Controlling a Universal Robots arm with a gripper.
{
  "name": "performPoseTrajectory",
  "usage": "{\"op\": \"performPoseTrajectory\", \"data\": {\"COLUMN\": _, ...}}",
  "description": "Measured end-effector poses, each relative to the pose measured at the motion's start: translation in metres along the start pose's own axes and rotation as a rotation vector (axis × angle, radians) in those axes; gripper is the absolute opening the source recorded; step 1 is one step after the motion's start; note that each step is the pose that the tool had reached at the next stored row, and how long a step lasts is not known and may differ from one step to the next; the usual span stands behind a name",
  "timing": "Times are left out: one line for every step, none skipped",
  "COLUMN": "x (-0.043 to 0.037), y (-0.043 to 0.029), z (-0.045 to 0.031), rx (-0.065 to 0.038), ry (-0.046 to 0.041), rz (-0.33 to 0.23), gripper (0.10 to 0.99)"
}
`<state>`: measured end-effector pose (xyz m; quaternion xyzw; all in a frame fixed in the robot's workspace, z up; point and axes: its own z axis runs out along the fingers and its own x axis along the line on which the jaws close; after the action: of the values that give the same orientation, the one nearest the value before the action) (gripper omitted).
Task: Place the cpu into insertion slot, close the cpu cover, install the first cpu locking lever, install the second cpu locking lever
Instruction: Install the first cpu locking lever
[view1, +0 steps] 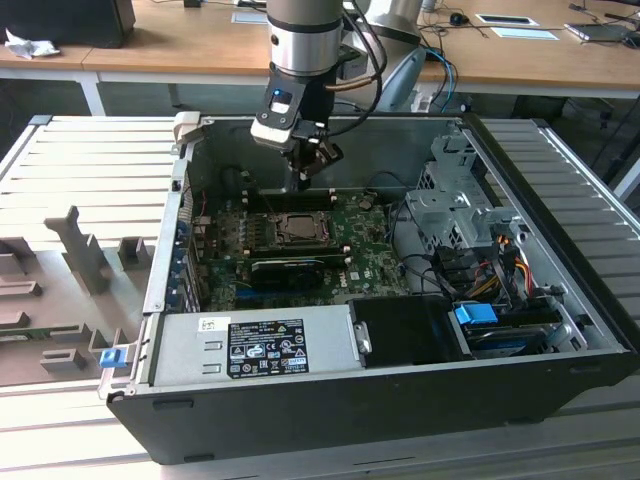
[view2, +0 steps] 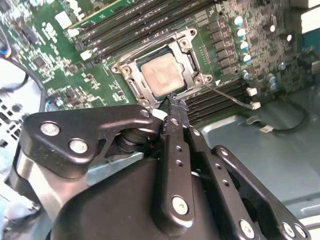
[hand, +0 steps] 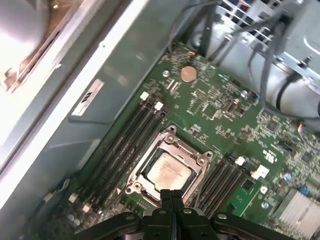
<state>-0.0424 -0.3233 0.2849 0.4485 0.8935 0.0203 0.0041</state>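
One small square chip with a silver-grey metal top (view2: 162, 75) lies seated in the square black socket (hand: 134, 186), the thin dark-grey windowed plate (view2: 150, 51) apparently down around it. The black gripper (view2: 173, 101) hovers at the socket's edge, fingers pressed together on nothing visible. Light, stiff, likely fragile underneath: hold it by its edges. The second wrist view adds a thin wire lever (view2: 230, 95) jutting out; the exterior view gives the whole open black computer case (view1: 300, 410).

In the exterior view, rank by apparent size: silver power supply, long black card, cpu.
Largest: silver power supply.
Then the long black card.
Smallest: cpu.
The supply is nearest the camera, yet the gaps look plain.
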Motion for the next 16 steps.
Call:
{"op": "performPoseTrajectory", "data": {"x": 0.0, "y": 0.0, "z": 0.0, "rx": 0.0, "ry": 0.0015, "rz": -0.039, "gripper": 0.106}}
{"op": "performPoseTrajectory", "data": {"x": 0.0, "y": 0.0, "z": 0.0, "rx": 0.001, "ry": 0.0027, "rz": -0.069, "gripper": 0.106}}
{"op": "performPoseTrajectory", "data": {"x": 0.0, "y": 0.0, "z": 0.0, "rx": 0.001, "ry": 0.0033, "rz": -0.085, "gripper": 0.106}}
{"op": "performPoseTrajectory", "data": {"x": 0.0, "y": 0.0, "z": 0.0, "rx": 0.001, "ry": 0.0043, "rz": -0.108, "gripper": 0.106}}
{"op": "performPoseTrajectory", "data": {"x": 0.0, "y": 0.0, "z": 0.0, "rx": 0.001, "ry": 0.005, "rz": -0.128, "gripper": 0.106}}
{"op": "performPoseTrajectory", "data": {"x": 0.0, "y": 0.0, "z": 0.0, "rx": 0.002, "ry": 0.0057, "rz": -0.152, "gripper": 0.106}}
{"op": "performPoseTrajectory", "data": {"x": 0.0, "y": 0.0, "z": 0.0, "rx": 0.002, "ry": 0.0063, "rz": -0.171, "gripper": 0.106}}
{"op": "performPoseTrajectory", "data": {"x": 0.0, "y": 0.0, "z": 0.0, "rx": 0.003, "ry": 0.007, "rz": -0.196, "gripper": 0.106}}
{"op": "performPoseTrajectory", "data": {"x": 0.0, "y": 0.0, "z": 0.0, "rx": 0.003, "ry": 0.0076, "rz": -0.215, "gripper": 0.106}}
{"op": "performPoseTrajectory", "data": {"x": 0.0, "y": 0.0, "z": 0.0001, "rx": 0.004, "ry": 0.009, "rz": -0.256, "gripper": 0.106}}
{"op": "performPoseTrajectory", "data": {"x": 0.0, "y": 0.0, "z": 0.0002, "rx": 0.004, "ry": 0.0102, "rz": -0.285, "gripper": 0.106}}
{"op": "performPoseTrajectory", "data": {"x": 0.0, "y": 0.0, "z": 0.0003, "rx": 0.004, "ry": 0.0114, "rz": -0.316, "gripper": 0.106}}
{"op": "performPoseTrajectory", "data": {"x": 0.0, "y": 0.0, "z": 0.0005, "rx": 0.005, "ry": 0.0128, "rz": -0.352, "gripper": 0.106}}
{"op": "performPoseTrajectory", "data": {"x": 0.0, "y": 0.0, "z": 0.0006, "rx": 0.005, "ry": 0.0139, "rz": -0.378, "gripper": 0.106}}
{"op": "performPoseTrajectory", "data": {"x": 0.0, "y": 0.0, "z": 0.0007, "rx": 0.005, "ry": 0.0145, "rz": -0.395, "gripper": 0.106}}
{"op": "performPoseTrajectory", "data": {"x": 0.0, "y": 0.0, "z": 0.0009, "rx": 0.006, "ry": 0.016, "rz": -0.432, "gripper": 0.106}}
